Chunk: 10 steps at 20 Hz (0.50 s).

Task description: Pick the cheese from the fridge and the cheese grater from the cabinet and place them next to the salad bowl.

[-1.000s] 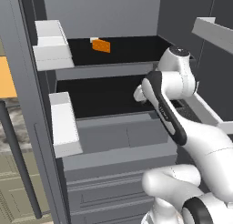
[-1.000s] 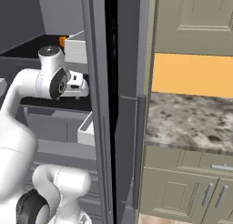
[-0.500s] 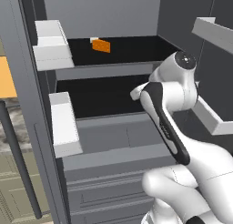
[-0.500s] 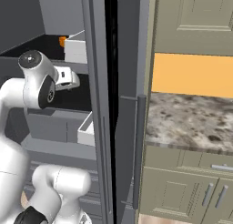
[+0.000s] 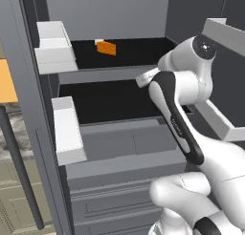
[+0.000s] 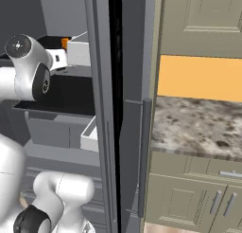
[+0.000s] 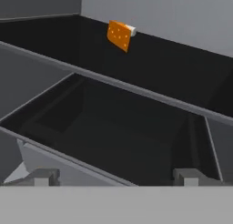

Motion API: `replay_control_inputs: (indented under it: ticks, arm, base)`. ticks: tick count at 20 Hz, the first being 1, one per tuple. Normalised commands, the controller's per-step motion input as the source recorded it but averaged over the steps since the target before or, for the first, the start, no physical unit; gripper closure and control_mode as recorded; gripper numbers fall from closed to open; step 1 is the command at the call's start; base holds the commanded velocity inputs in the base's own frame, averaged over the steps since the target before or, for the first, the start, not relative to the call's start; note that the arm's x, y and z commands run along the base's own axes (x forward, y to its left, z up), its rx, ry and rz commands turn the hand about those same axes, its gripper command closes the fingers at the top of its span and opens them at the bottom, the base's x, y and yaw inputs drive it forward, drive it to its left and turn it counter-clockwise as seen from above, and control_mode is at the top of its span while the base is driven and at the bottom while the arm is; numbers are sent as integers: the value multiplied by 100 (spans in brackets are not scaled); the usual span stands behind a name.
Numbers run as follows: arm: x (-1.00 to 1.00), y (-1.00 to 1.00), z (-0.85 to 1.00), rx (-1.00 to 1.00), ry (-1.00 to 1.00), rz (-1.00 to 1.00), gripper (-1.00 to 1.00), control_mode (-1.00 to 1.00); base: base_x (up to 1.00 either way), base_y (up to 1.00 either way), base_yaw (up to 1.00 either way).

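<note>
The cheese (image 7: pixel 119 35), a small orange wedge dotted with pale holes, stands on the upper dark shelf of the fridge (image 5: pixel 115 133), toward the back wall. Through my hand camera it sits at about twelve o'clock, well apart from me, with a small white thing (image 7: pixel 131 31) just behind it that I cannot make out. From the left base camera the cheese (image 5: pixel 106 48) appears at roughly eleven o'clock, just right of the upper white door bin (image 5: pixel 53 48). From the right base camera, only an orange sliver (image 6: pixel 64 42) shows beside a white bin (image 6: pixel 78 52).

My pincer (image 7: pixel 116 176) is spread wide and holds nothing; its two grey tips sit far apart at the bottom of the hand camera, level with the lower shelf's front lip. My arm (image 5: pixel 179 93) reaches into the fridge at mid height.

Below the shelves are grey drawers (image 5: pixel 127 148). At three o'clock in the right base view lies a speckled stone counter (image 6: pixel 198 128) with beige drawers (image 6: pixel 208 165) beneath and an orange wall panel (image 6: pixel 201 78) above.
</note>
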Motion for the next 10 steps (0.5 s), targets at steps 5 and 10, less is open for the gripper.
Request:
replay_control_inputs:
  ticks: [5,10]
  arm:
    - [0,20,56,2,-19,8,-100,-100]
    - [17,18,18,4,-10,4,-100,-100]
  base:
    - [0,0,0]
    - [0,0,0]
